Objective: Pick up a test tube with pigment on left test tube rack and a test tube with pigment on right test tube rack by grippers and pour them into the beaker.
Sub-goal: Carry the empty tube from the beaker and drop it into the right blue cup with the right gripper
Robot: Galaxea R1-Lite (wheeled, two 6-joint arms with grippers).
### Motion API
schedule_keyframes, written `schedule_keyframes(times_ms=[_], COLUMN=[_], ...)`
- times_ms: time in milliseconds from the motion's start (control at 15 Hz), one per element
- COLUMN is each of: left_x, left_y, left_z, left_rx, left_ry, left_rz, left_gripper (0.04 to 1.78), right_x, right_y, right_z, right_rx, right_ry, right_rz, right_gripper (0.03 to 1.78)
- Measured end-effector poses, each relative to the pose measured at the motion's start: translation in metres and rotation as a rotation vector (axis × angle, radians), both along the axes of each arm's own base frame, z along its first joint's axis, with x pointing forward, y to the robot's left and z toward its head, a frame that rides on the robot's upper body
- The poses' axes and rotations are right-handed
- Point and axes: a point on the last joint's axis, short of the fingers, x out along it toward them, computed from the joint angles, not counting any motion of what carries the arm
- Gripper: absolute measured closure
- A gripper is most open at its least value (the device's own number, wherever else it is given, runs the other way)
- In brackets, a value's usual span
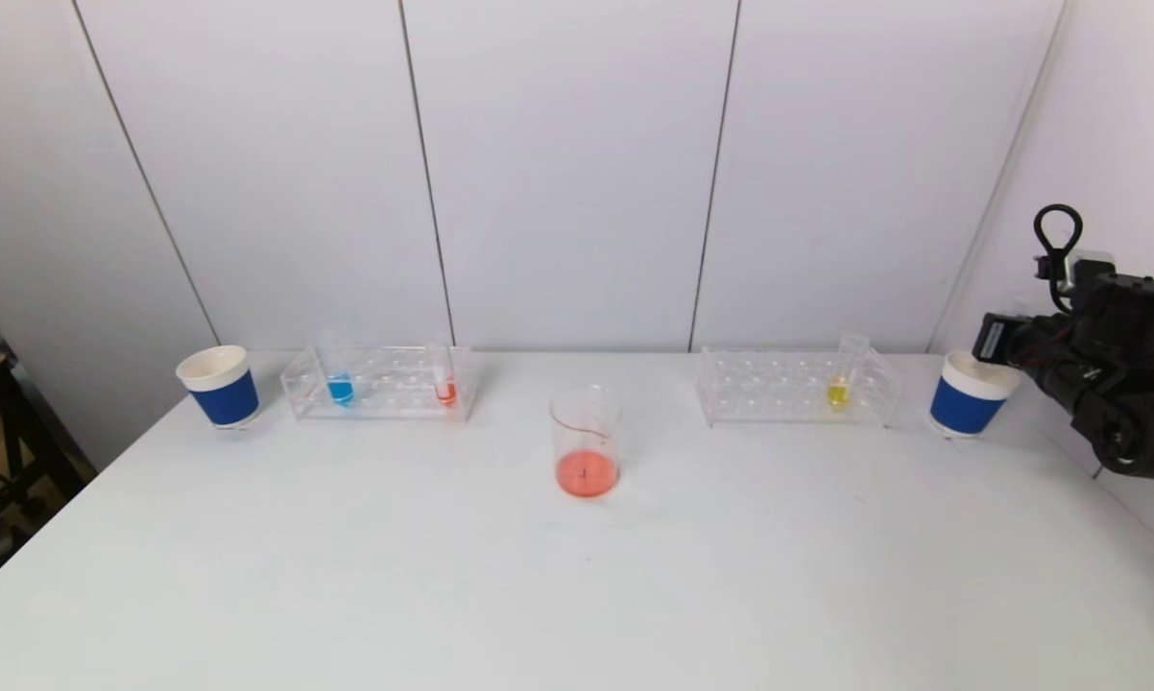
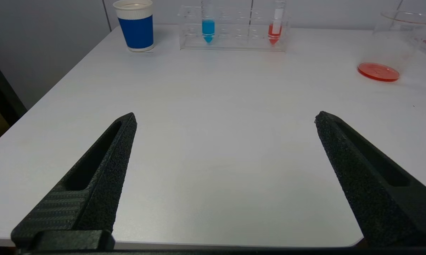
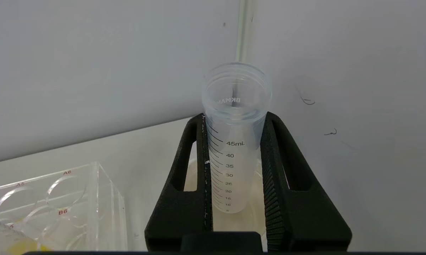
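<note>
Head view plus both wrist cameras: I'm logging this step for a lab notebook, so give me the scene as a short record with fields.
beaker: centre of table, shallow red liquid inside
left rack: holds blue tube and red tube
right rack: holds yellow tube
blue cups: one by each rack's outer end
left gripper: open, well above bare table
right gripper: shut on empty test tube, above right blue cup

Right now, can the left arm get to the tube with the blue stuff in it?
Probably yes. The left gripper is held well above the near table with jaws wide open and nothing in them, and only bare white table lies between it and the clear blue-filled test tube standing upright in the clear plastic rack.
</note>
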Motion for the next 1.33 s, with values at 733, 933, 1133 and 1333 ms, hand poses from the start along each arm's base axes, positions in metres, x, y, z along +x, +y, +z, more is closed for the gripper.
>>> schedule_keyframes(times_ms=[733, 933, 1133, 1333], left_x=[0.0, 0.0, 0.0, 0.0], left_y=[0.0, 0.0, 0.0, 0.0], left_z=[0.0, 0.0, 0.0, 0.0], left_rx=[0.0, 0.0, 0.0, 0.0], left_ry=[0.0, 0.0, 0.0, 0.0], left_rz=[0.0, 0.0, 0.001, 0.0], left_gripper=[0.06, 0.06, 0.06, 0.06], right_x=[-0.005, -0.005, -0.005, -0.005], right_y=[0.004, 0.004, 0.004, 0.005], right_z=[-0.012, -0.011, -0.011, -0.011], right_rx=[0.008, 0.003, 0.0, -0.001], right_ry=[0.03, 0.012, 0.003, 0.003], right_rz=[0.005, 0.006, 0.008, 0.008], right_gripper=[1.35, 1.35, 1.35, 1.35])
